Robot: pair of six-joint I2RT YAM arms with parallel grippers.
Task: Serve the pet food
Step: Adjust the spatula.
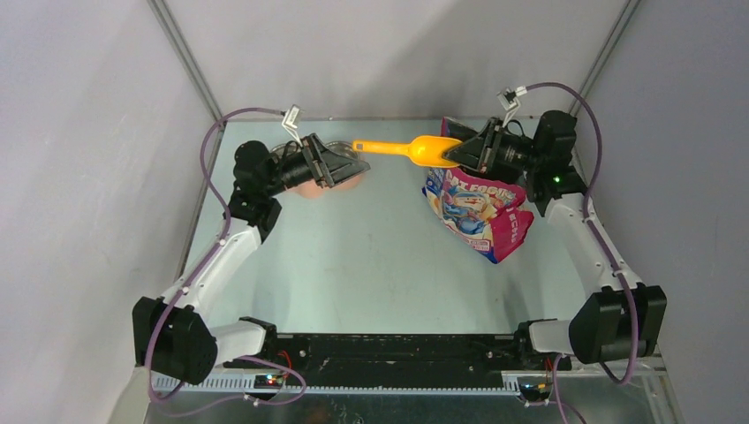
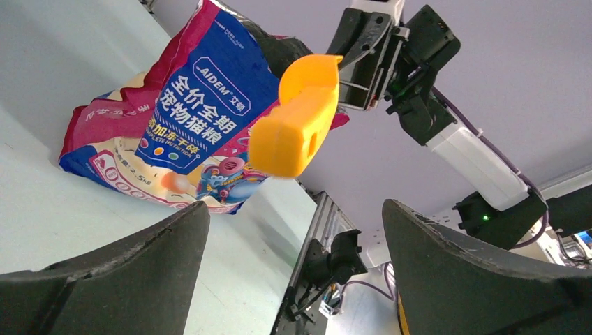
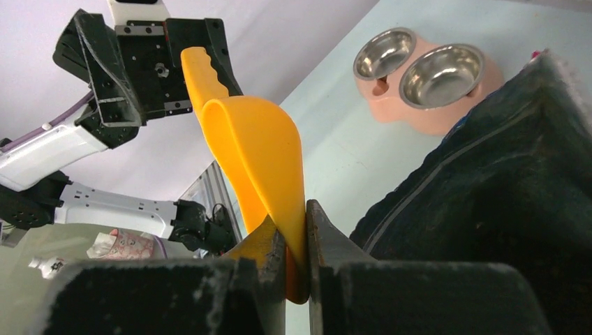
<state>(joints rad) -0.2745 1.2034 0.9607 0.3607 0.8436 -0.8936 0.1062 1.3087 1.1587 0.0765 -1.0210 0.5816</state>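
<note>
Over the pale desk (image 1: 353,265), pinching orange scoop (image 1: 424,148) in right jaws above cat food bag (image 1: 481,212). Holding left jaws wide open.

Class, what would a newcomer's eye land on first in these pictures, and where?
The bright orange scoop hangs in mid-air across the table's far side, its bowl rim pinched by the right gripper, the open left gripper near its handle. Below the right gripper sits the glossy cat food bag; the pink two-bowl feeder lies under the left gripper.

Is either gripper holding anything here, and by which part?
The right gripper pinches the orange scoop by its bowl's edge; the open left gripper holds nothing.
</note>
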